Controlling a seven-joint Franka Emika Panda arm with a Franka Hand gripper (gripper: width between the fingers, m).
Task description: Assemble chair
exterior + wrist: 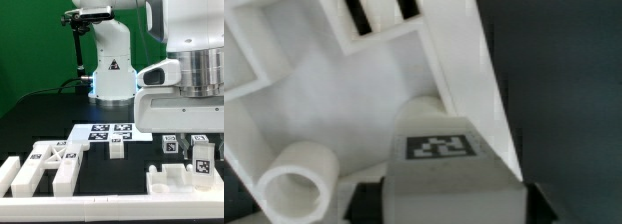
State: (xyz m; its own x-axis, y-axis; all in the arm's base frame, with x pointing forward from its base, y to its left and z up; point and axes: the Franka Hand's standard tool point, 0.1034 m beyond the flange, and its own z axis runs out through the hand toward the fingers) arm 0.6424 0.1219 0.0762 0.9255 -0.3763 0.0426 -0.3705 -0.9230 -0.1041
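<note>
In the wrist view my gripper [455, 205] is shut on a white blocky chair part [446, 160] with a black-and-white tag. Its dark fingers [374, 200] press both sides of the part. The part rests against a larger white slotted chair slab [349, 90], next to a short round white peg [292, 183]. In the exterior view my gripper [190, 140] hangs low at the right, over a white notched chair piece [185, 180], with tagged white parts [200, 153] just under the hand. Its jaws show there, around a tagged part.
At the exterior view's left lie white frame-shaped chair parts [45, 162] with tags. A small white cube [117, 149] stands by the marker board [110, 130] at mid-table. The robot's base [108, 65] stands behind. A low white rail [100, 200] runs along the front.
</note>
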